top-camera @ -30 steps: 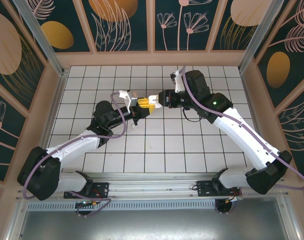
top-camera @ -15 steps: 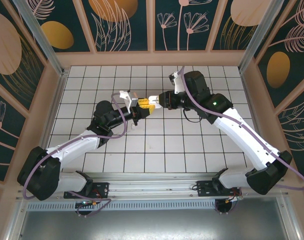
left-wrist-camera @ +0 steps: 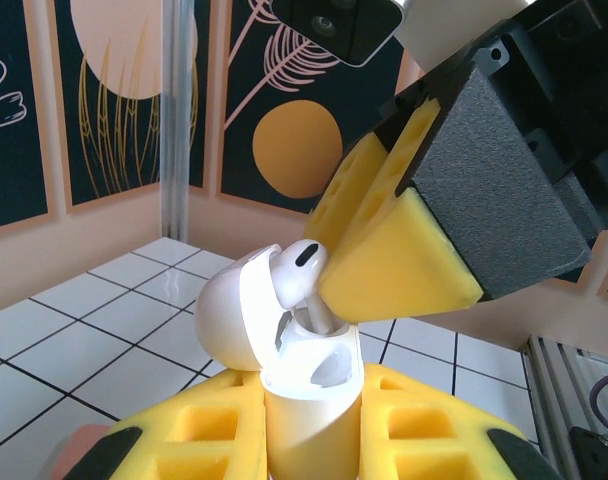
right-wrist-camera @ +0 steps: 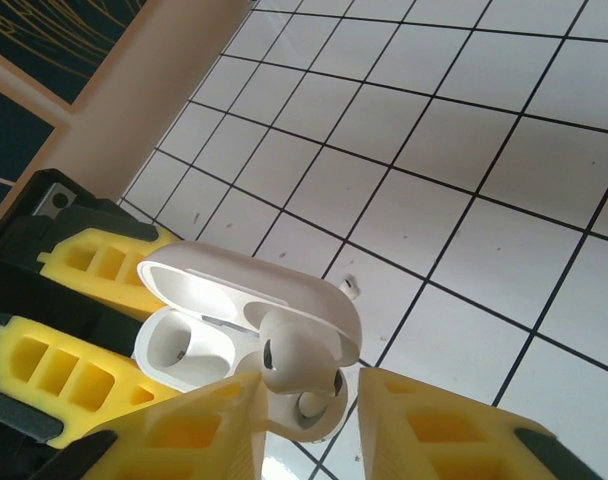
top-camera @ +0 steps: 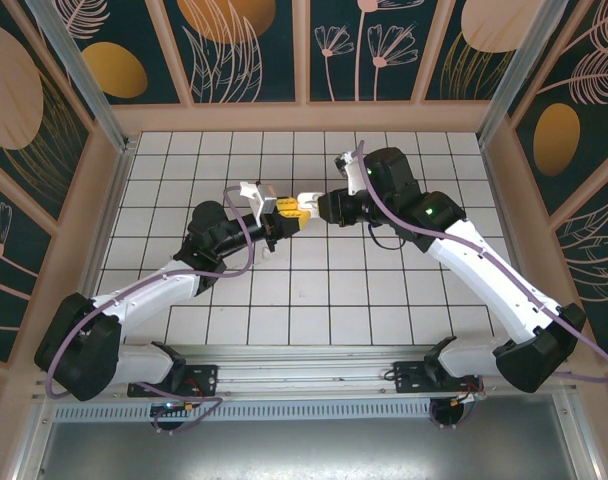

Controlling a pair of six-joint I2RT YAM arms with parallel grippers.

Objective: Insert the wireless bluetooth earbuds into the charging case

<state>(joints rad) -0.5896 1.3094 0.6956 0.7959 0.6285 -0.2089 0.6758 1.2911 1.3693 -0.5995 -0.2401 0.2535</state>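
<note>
Your left gripper clamps the charging case, right gripper is open around the white earbud — tiny, probably slick — hold its bulb

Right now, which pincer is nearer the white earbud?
Right. The right pincer has a fingertip on either side of the earbud at the mouth of the charging case. The left pincer is below, clamped on the case body.

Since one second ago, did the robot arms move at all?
Only a little. The right arm shifted slightly toward the charging case, easing the right end effector closer to the open case. The left end effector stayed shut on the case, in the same spot. Nothing was let go.
</note>
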